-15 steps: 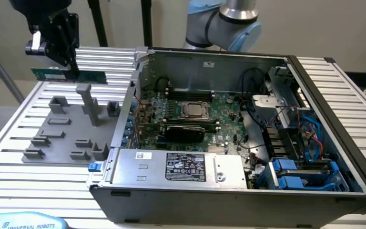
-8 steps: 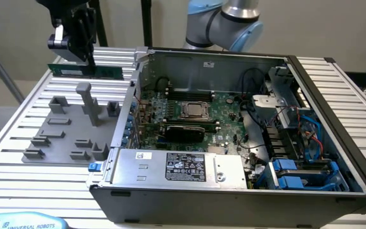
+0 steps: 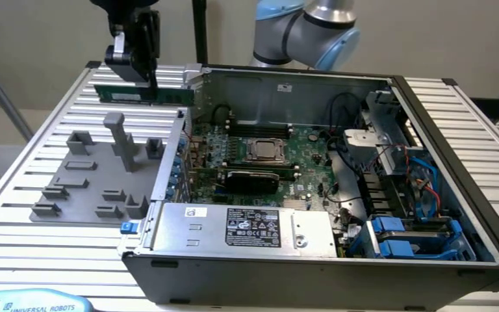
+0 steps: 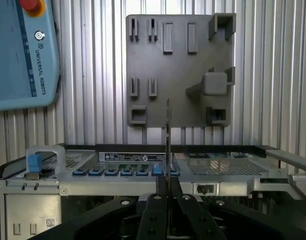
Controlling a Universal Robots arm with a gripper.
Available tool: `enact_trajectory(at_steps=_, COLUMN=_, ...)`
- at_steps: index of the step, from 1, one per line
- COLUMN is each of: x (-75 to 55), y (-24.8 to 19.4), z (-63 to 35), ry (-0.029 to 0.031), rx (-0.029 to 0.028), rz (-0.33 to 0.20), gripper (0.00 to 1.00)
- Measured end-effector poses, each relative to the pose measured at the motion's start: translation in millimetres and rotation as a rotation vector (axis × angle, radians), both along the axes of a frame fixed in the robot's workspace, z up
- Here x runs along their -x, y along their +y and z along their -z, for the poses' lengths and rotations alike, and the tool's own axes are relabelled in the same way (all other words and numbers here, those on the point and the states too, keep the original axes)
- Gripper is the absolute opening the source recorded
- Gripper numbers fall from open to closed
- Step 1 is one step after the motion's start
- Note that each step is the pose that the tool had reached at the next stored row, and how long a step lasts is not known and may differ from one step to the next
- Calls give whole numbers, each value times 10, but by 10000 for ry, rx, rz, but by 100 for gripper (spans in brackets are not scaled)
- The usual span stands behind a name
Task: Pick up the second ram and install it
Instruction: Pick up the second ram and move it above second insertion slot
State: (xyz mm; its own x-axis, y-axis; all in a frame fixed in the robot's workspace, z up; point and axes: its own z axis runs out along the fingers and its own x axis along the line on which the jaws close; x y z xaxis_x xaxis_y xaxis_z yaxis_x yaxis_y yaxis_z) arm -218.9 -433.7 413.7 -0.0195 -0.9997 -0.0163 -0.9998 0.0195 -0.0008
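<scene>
The gripper (image 3: 149, 83) is clamped on the second ram (image 3: 142, 95), holding the green stick level in the air (from the wrist it appears edge-on, a thin line between the fingers). In the exterior view it hangs at ten o'clock from the CPU socket (image 3: 267, 151), outside the computer case (image 3: 319, 279), and at twelve o'clock from the grey fixture plate (image 3: 80, 192).

2nd ram (image 3: 119, 95) — green circuit board | fixture (image 3: 85, 185) — matt grey plastic | table (image 3: 24, 250): ribbed metal

Slatted table (image 3: 11, 195) carries a grey fixture plate (image 3: 85, 188), computer case (image 3: 319, 276), pendant (image 3: 24, 302).
</scene>
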Motion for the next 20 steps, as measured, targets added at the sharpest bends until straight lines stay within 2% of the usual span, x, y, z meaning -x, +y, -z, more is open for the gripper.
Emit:
enact_trajectory(at_steps=8, x=-349, y=114, z=12, ry=0, rx=0, rz=1, gripper=14)
enact_trajectory(at_steps=20, x=-836, y=382, z=113, ry=-1, rx=-1, rz=0, gripper=14)
